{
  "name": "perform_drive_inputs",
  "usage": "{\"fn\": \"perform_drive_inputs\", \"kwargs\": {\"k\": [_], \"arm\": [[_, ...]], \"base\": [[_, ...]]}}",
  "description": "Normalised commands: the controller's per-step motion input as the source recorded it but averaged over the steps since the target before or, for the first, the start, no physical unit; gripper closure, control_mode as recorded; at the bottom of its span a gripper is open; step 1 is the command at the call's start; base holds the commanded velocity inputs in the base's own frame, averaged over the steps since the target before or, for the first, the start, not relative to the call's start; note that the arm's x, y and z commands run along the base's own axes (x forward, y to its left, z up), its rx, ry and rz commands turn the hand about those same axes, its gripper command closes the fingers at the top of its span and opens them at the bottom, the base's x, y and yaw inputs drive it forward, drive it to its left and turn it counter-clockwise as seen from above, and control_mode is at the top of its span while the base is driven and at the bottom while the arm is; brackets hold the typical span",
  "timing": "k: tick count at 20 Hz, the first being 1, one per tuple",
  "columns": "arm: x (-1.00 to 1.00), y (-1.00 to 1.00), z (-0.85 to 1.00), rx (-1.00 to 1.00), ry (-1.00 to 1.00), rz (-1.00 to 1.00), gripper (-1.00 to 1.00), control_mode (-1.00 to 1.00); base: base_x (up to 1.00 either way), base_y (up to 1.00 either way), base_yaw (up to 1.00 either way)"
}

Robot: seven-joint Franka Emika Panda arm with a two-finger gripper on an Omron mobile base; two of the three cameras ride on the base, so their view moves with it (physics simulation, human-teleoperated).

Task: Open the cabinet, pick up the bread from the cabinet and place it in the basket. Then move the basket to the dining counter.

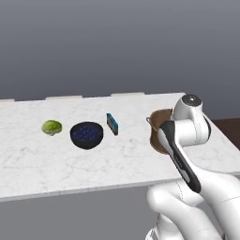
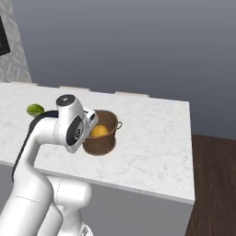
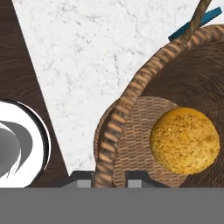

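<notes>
- The bread (image 3: 184, 141), a round golden-orange bun, lies on the woven floor inside the basket (image 3: 131, 127), seen from the hand view; in the right base view the bread (image 2: 98, 131) glows against the far inner wall.
- The basket (image 2: 103, 138), brown and bucket-shaped with a small loop handle at its rim, stands on the white marble tabletop (image 2: 152, 138) of the dining counter, near the counter's front edge; whether its base rests fully on the marble cannot be told.
- The claw (image 3: 110, 177) is clenched on the basket's rim, one dark finger tip (image 3: 82, 178) outside the wicker wall and the other inside.
- In the left base view the white arm covers most of the basket (image 1: 159, 123).
- Beyond the basket, further along the tabletop (image 1: 117, 159), a small teal block (image 1: 112, 123) stands on edge.
- Past that block sits a black bowl of blueberries (image 1: 86, 135), apart from the basket.
- Farthest from the basket lies a green leafy vegetable (image 1: 51, 127), beside the bowl.
- Dark wood flooring (image 2: 214, 184) runs past the counter's end nearest the basket.
</notes>
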Motion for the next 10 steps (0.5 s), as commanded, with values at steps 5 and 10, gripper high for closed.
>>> {"fn": "perform_drive_inputs", "kwargs": {"k": [5, 10], "arm": [[0.00, 0.00, 0.00, 0.00, 0.00, 0.00, 1.00, 1.00], [0.02, 0.00, 0.00, 0.00, 0.00, 0.00, 1.00, -1.00]], "base": [[0.28, -0.03, 0.00], [0.00, 0.00, 0.00]]}}
